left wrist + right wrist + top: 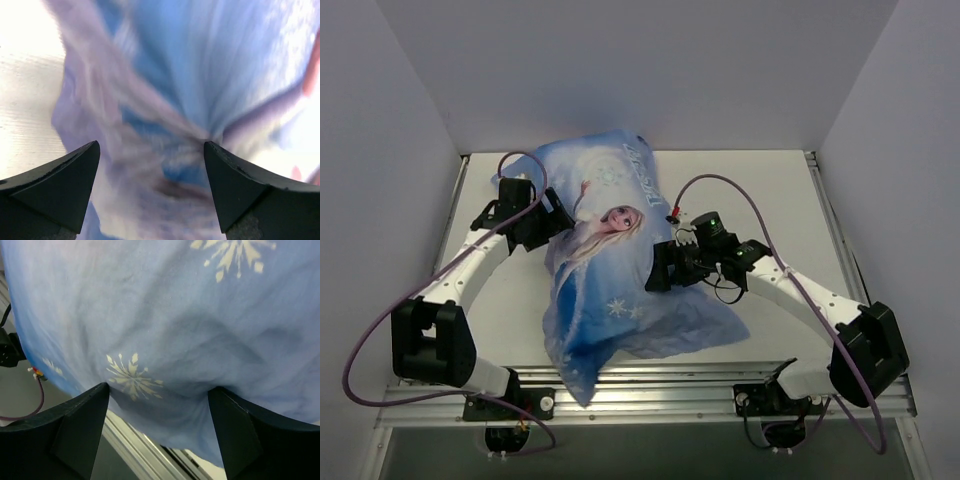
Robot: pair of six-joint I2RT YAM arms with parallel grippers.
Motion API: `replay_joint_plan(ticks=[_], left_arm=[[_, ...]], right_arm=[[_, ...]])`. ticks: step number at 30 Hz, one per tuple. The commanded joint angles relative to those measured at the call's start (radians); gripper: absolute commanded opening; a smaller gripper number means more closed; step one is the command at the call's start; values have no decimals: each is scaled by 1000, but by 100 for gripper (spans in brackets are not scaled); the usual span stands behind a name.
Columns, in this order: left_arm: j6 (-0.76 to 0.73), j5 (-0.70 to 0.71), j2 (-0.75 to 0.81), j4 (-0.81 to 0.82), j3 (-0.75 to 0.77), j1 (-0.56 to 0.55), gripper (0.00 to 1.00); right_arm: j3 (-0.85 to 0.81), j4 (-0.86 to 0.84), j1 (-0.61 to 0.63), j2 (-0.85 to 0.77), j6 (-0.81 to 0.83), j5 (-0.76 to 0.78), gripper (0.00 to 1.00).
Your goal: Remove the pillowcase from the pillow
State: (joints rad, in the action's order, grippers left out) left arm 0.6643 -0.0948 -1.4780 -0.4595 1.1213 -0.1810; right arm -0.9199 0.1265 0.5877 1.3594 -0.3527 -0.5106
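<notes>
— White table (770, 190): where's the pillowcase (605, 280)?
— Centre, running 12 to 6 o'clock. Left gripper (552, 222) reaches in from 9, right gripper (658, 268) from 3, elbows bent, both spread wide against blue fabric.

The pillowcase (610, 250) carries one line of pale lettering (642, 178) along its far right edge. It is turned sideways and too small to read. Nothing else legible shows in any view.

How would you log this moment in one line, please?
left tool: open, at pillowcase left edge | right tool: open, against its right side | pillow: not visible
</notes>
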Motion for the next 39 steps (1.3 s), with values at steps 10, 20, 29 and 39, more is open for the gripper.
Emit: replay_joint_plan(ticks=[10,20,29,39], left_arm=[[-68,-71,340,-116,-50,-23,94],[-69,-181,254,-22,-136,-48,94],[-52,-252,137,70,-261,-72,95],[41,-289,-80,200,-74,-159,93]], right_arm=[[-295,84,-245,30,-51,-65,95],[-200,-394,-293,308,-345,-60,100],[-166,-700,-223,458,-407,-264,55],[-463,-243,-190,285,-85,-103,0]])
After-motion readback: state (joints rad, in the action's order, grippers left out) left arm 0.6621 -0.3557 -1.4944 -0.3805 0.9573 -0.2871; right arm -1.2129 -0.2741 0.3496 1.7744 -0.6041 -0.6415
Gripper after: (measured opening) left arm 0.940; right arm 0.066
